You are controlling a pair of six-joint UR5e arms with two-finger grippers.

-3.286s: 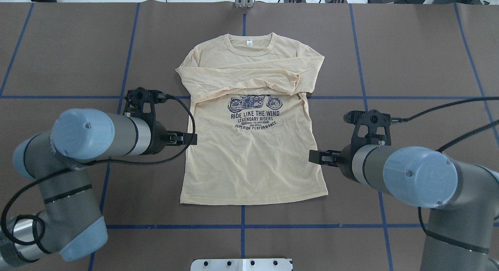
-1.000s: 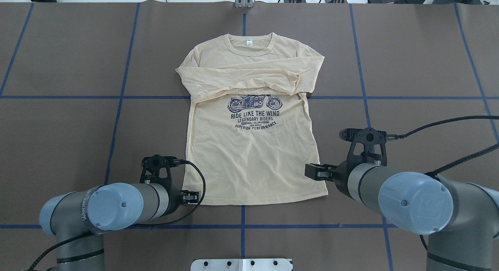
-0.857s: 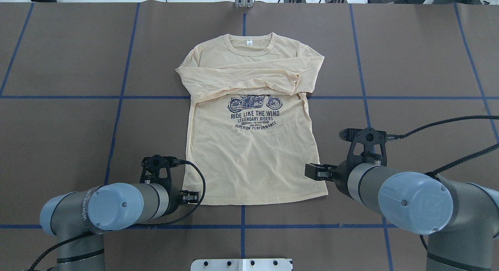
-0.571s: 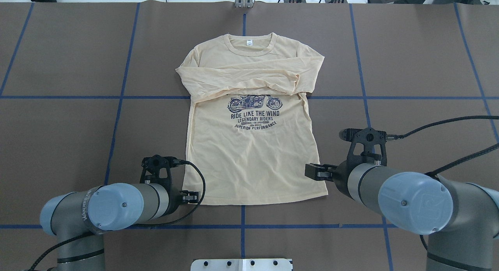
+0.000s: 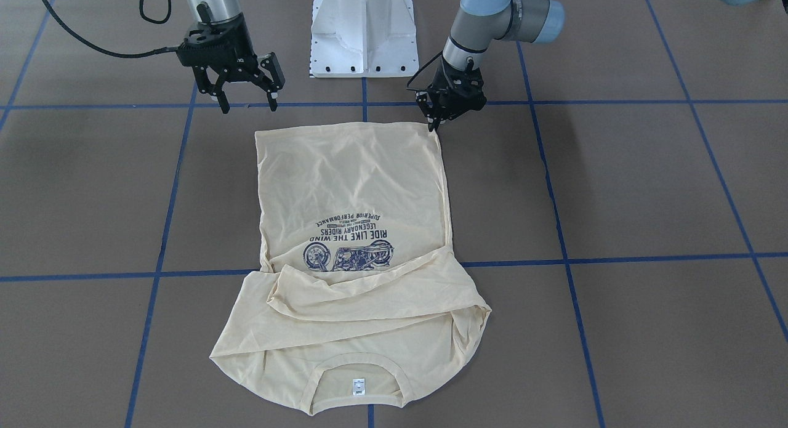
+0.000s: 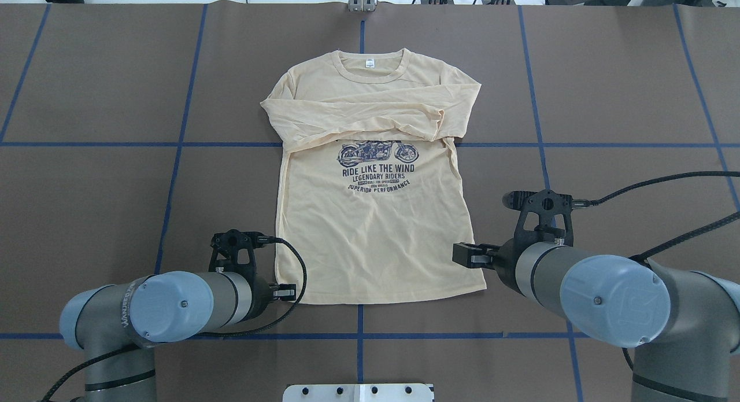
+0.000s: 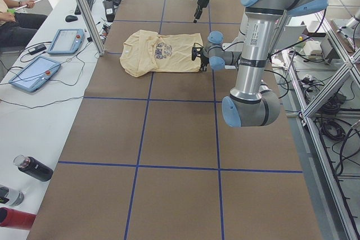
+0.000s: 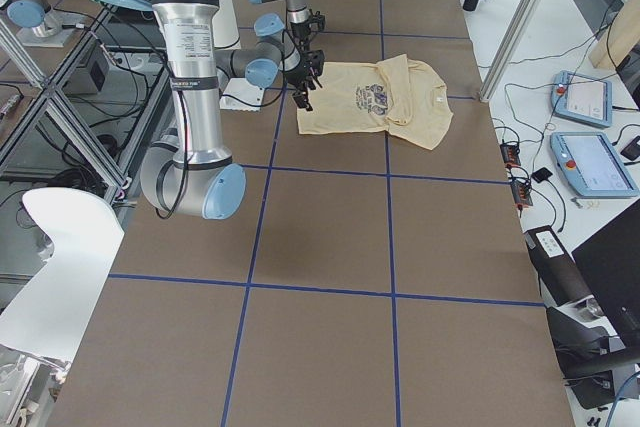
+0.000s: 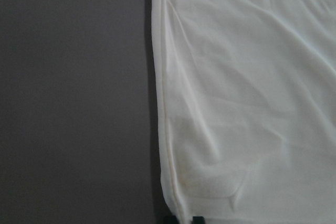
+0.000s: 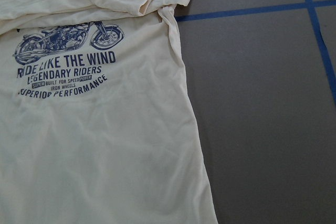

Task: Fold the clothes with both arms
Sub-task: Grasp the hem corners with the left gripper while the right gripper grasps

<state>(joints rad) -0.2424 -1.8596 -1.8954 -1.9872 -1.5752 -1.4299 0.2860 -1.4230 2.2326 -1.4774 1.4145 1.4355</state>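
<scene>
The pale cream-yellow T-shirt (image 6: 370,234) lies flat, print up, both sleeves folded across the chest, collar at the table's far side. My left gripper (image 6: 289,292) is low at the hem's left corner. In the front-facing view its fingers (image 5: 433,125) are pinched together on that corner, so it is shut on it. The left wrist view shows the side edge (image 9: 168,182) running down to the fingertips. My right gripper (image 5: 246,104) hangs open above the table, just off the hem's other corner (image 5: 258,133), touching nothing.
The brown table cover carries blue tape lines (image 6: 358,335). The white pedestal base (image 5: 363,31) stands behind the hem. A side bench with tablets (image 7: 34,71) and bottles (image 7: 34,168), and a seated person (image 7: 11,18), lies beyond the table's far edge.
Both arms drew back from mid-shirt to the hem, the left much further. In the last half second the hem's left corner shifted slightly inward at the left gripper.
</scene>
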